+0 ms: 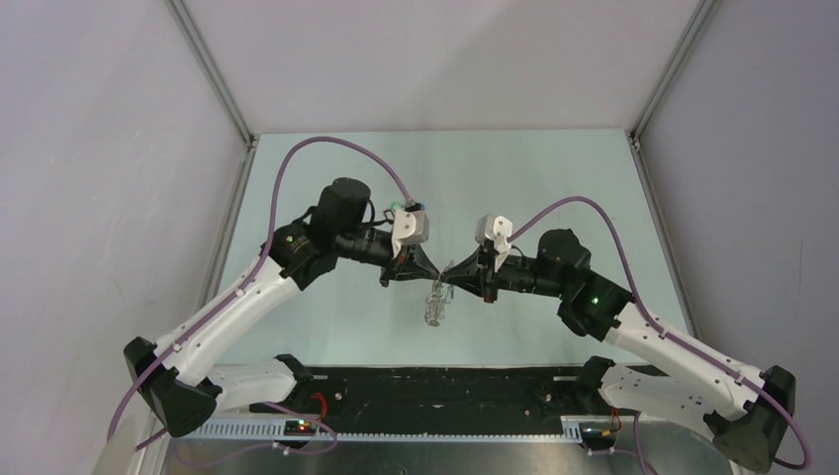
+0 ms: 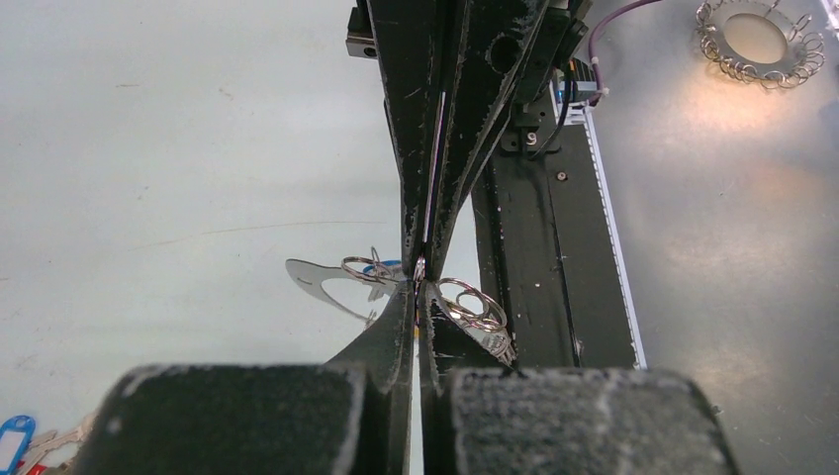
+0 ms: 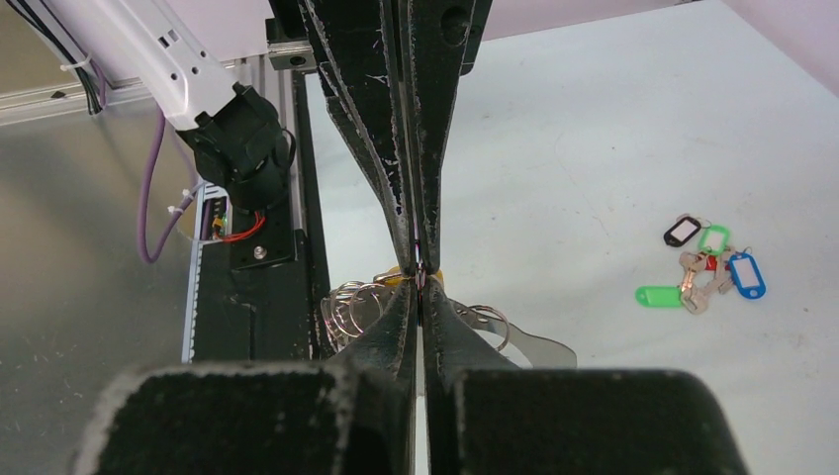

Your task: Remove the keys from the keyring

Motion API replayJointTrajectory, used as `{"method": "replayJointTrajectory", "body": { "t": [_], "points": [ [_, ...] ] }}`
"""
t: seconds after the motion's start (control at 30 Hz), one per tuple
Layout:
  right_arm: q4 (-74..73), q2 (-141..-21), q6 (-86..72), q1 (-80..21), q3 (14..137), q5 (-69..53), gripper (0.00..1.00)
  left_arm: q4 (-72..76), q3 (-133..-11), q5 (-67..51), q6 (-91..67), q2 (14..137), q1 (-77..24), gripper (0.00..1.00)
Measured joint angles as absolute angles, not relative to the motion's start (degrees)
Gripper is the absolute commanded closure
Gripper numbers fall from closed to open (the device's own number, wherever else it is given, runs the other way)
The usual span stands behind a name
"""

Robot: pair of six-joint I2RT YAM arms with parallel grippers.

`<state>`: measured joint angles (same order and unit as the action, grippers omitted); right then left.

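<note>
The keyring [image 1: 435, 303], a flat tan-grey loop fringed with small silvery rings, hangs in the air between my two grippers above the middle of the table. It also shows in the left wrist view [image 2: 322, 280] and the right wrist view [image 3: 542, 346]. My left gripper [image 1: 427, 267] [image 2: 419, 284] and right gripper [image 1: 457, 269] [image 3: 419, 284] meet tip to tip. Both are shut on the loop's edge, at a small ring. A bit of blue tag [image 2: 392, 265] and a bit of orange tag [image 3: 436, 276] show right behind the tips. A cluster of loose keys [image 3: 707, 267] with green, blue, black and red tags lies on the table.
A second ring-fringed loop [image 2: 757, 40] lies on the metal surface beyond the black base rail [image 2: 554, 247]. A blue-tagged key [image 2: 12, 440] lies at the lower left of the left wrist view. Grey walls enclose the table on three sides.
</note>
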<state>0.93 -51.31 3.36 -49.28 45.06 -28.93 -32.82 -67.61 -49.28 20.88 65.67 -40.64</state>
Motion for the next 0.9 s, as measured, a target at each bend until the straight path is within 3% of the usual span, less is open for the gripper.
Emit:
{"method": "replayJointTrajectory", "body": {
  "t": [0.9],
  "points": [
    [0.2, -46.7, 2.4, -48.0, 45.1, -27.9, 1.00, -30.1, -67.6, -48.4, 20.4, 65.6, -41.1, 1.00]
  ]
}}
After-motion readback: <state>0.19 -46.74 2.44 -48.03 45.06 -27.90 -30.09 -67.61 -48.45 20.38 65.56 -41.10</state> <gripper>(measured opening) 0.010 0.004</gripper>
